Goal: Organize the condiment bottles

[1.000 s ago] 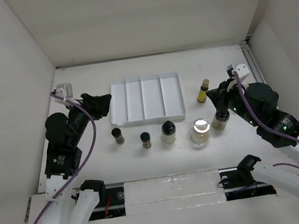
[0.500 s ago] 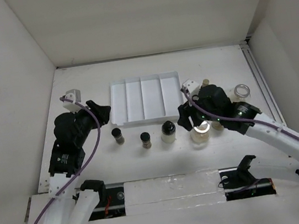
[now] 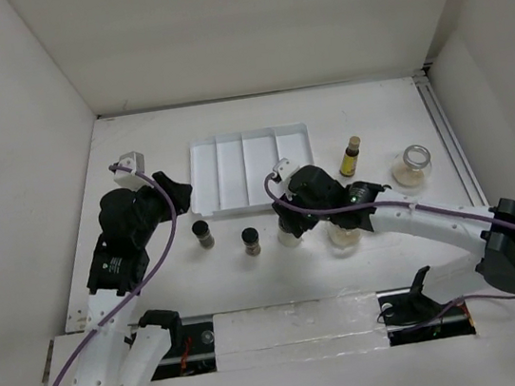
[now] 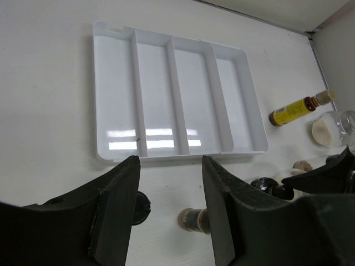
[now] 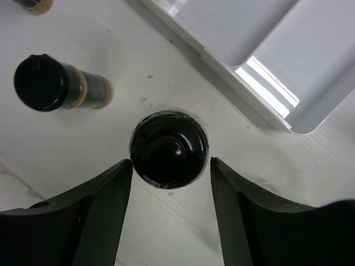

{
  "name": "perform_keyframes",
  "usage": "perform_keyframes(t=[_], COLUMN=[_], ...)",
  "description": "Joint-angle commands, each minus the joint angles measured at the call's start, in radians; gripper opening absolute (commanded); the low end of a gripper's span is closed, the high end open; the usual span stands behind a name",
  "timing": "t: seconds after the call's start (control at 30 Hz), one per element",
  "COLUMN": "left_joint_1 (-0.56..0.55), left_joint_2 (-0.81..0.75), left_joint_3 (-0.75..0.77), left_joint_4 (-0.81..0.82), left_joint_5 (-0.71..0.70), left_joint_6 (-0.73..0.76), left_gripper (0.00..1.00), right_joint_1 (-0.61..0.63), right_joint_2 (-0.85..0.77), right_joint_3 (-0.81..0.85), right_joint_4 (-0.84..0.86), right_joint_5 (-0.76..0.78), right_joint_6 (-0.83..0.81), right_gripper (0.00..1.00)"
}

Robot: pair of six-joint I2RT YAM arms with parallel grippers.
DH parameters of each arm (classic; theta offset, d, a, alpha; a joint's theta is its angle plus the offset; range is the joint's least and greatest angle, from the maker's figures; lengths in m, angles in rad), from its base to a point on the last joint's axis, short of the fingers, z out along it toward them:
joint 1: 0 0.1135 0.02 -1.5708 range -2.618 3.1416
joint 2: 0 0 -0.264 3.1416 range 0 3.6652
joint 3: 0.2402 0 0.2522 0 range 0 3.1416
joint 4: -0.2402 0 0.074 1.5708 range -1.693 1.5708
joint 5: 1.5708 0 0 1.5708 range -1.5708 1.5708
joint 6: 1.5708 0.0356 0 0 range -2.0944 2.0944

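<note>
Reaching across the counter (image 3: 380, 108), my right end effector (image 5: 170, 164) hangs directly over a black-capped jar (image 5: 169, 149) that stands upright just in front of the white tray (image 4: 188, 94), near its right front corner. Its jaws stand apart at a medium width, one finger (image 5: 105, 205) on each side of the cap; I cannot tell whether they touch it. Just to the left of that jar stands a black-capped spice bottle (image 5: 61, 86) with brown contents, and further left a second spice bottle (image 3: 204, 234), both upright on the counter in front of the tray. My right arm covers most of a wide jar (image 3: 345, 238) to the right of the one I am over. Behind it, beside the tray's right edge, stands a slim yellow bottle (image 3: 350, 156), and well to its right a wide clear jar (image 3: 414, 163) with beige contents. My left end effector (image 4: 170, 163) hovers above the counter at the tray's left front corner, jaws narrowly parted and holding nothing. All four tray compartments lie bare, with every bottle I can see resting on the counter.
</note>
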State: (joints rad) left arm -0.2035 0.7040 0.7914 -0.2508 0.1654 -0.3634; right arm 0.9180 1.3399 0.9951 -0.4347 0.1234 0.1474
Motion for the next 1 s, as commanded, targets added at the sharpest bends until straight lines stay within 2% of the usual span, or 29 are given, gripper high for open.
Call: perform_keyframes(t=[0.0, 0.27, 0.3, 0.33, 0.4, 0.43, 0.47, 0.53, 0.6, 0.7, 0.8, 0.97], left_joint_1=[-0.004, -0.004, -0.004, -0.004, -0.004, -0.004, -0.004, -0.004, -0.004, -0.004, -0.004, -0.004], left_joint_2=[-0.011, -0.011, -0.011, -0.011, -0.011, -0.011, -0.011, -0.011, -0.011, -0.011, -0.011, -0.011], left_joint_3=[-0.006, -0.015, -0.015, -0.015, -0.015, -0.015, -0.015, -0.015, -0.015, -0.015, -0.015, -0.015], left_joint_4=[0.045, 0.054, 0.054, 0.054, 0.054, 0.054, 0.054, 0.054, 0.054, 0.064, 0.064, 0.064], left_joint_5=[0.017, 0.036, 0.045, 0.045, 0.045, 0.045, 0.045, 0.045, 0.045, 0.045, 0.045, 0.045], left_joint_6=[0.017, 0.017, 0.017, 0.017, 0.017, 0.017, 0.017, 0.017, 0.017, 0.017, 0.017, 0.017], left_gripper=[0.45, 0.45, 0.45, 0.45, 0.45, 0.45, 0.45, 0.45, 0.45, 0.45, 0.45, 0.43], right_joint_1=[0.005, 0.005, 0.005, 0.005, 0.005, 0.005, 0.005, 0.015, 0.024, 0.024, 0.001, -0.151], right_joint_2=[0.005, 0.053, 0.053, 0.053, 0.062, 0.062, 0.062, 0.029, -0.004, -0.060, -0.048, 0.050], right_joint_3=[0.048, 0.037, 0.037, 0.037, 0.037, 0.037, 0.037, 0.057, 0.080, 0.183, 0.325, 0.464], right_joint_4=[0.105, 0.180, 0.180, 0.189, 0.179, 0.179, 0.159, 0.146, 0.136, 0.091, 0.071, 0.131], right_joint_5=[0.099, 0.128, 0.128, 0.119, 0.119, 0.119, 0.119, 0.128, 0.139, 0.169, 0.179, 0.121], right_joint_6=[0.018, 0.018, 0.018, 0.027, 0.027, 0.027, 0.027, 0.037, 0.037, 0.005, -0.037, -0.071], right_gripper=[0.63, 0.58, 0.44, 0.39, 0.37, 0.26, 0.21, 0.17, 0.15, 0.15, 0.15, 0.14])
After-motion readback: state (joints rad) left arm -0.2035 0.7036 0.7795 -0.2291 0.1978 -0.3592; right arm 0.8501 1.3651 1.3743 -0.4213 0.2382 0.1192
